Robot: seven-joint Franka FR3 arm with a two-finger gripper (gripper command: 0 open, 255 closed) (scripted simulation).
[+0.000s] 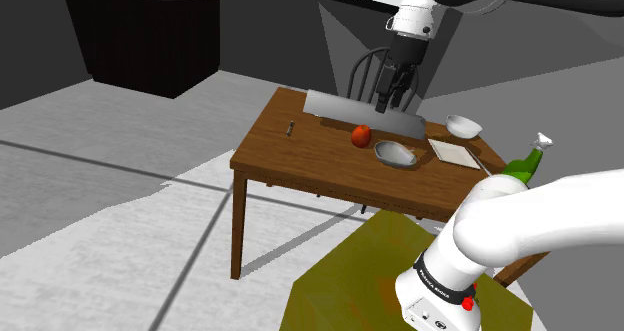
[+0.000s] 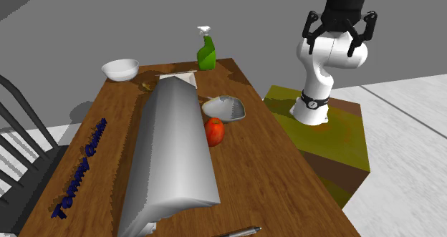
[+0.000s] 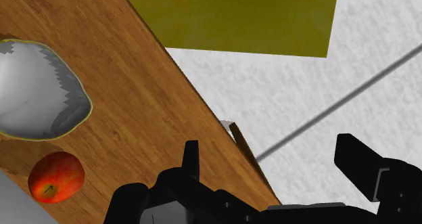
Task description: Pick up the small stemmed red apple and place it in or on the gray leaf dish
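Since the small red apple (image 3: 56,177) sits on the wooden table (image 1: 290,154) with nothing clasping it, I judge the task barely begun: no pick and no carry done, and the placing is all ahead of me. My gripper (image 1: 391,101) hangs well above the tabletop with its two black fingers (image 3: 191,158) spread wide and nothing between them. From the hand, the apple lies below and off to one side of the fingers, not in the gap between them, so I expect to shift across before I come down.

The gray leaf dish (image 3: 34,91) rests just beside the apple, on the apple's far side as seen from the hand, close but not touching as far as I can tell. Its hollow is bare; nothing lies in it. A white bowl (image 2: 120,69) stands much farther from the hand, well apart from the apple, and it looks empty from the second exterior view. A green spray bottle (image 2: 206,53) stands upright near that bowl; I cannot tell what it holds.
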